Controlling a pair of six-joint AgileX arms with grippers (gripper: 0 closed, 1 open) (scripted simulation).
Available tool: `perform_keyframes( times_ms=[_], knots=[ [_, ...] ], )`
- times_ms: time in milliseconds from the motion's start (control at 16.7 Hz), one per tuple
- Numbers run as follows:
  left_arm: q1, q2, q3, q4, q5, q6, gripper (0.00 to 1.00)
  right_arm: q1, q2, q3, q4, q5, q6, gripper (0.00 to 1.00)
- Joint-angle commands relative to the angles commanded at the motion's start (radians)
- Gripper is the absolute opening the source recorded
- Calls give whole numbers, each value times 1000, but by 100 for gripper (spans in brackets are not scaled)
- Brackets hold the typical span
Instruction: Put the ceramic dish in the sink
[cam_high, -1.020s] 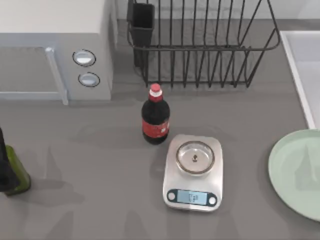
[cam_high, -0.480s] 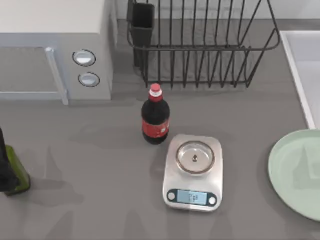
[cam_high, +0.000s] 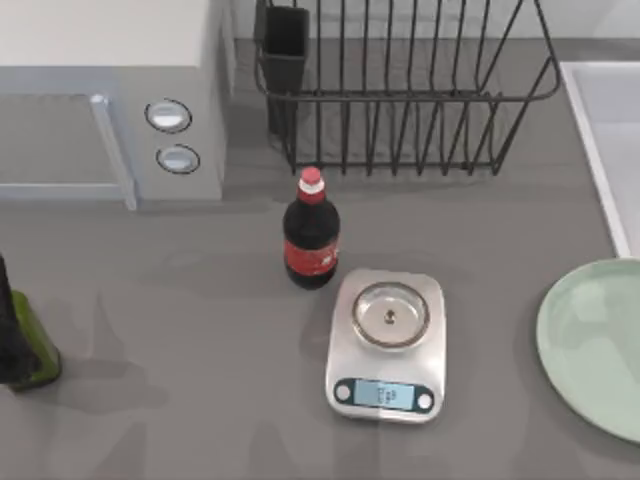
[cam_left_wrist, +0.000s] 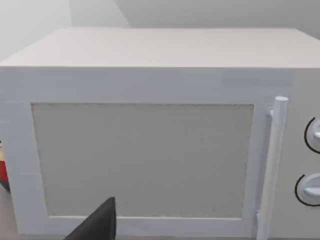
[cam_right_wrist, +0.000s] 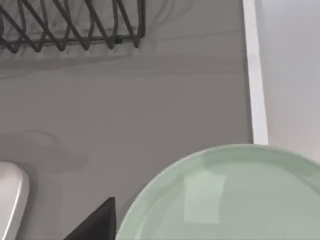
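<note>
Right end effector (cam_right_wrist: 95, 222) hangs above the plate (cam_high: 596, 345); finger state cannot be told. Plate lies flat on the desk (cam_high: 200, 300) beside the sink (cam_high: 610, 130). Risk: flat rim offers little purchase, may slip.

A matte black, wedge-shaped gripper part (cam_left_wrist: 97, 224) shows; likewise the right's (cam_right_wrist: 97, 224).

The ceramic dish (cam_high: 595, 345) lies flat on the table (cam_high: 200, 300) at its right edge. The sink (cam_high: 610, 130) is just behind it. The scale (cam_high: 386, 345) sits left of the dish. The bottle (cam_high: 310, 235) stands behind the scale, the dish rack (cam_high: 400, 90) farther back.
</note>
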Motion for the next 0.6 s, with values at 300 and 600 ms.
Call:
perform_keyframes(
  times_ms=[300, 600],
  knots=[
    [0, 0, 0, 0, 0, 0, 100, 109, 499, 340, -295, 0, 113, 100],
    [0, 0, 0, 0, 0, 0, 100, 196, 905, 612, -530, 0, 203, 100]
  ],
)
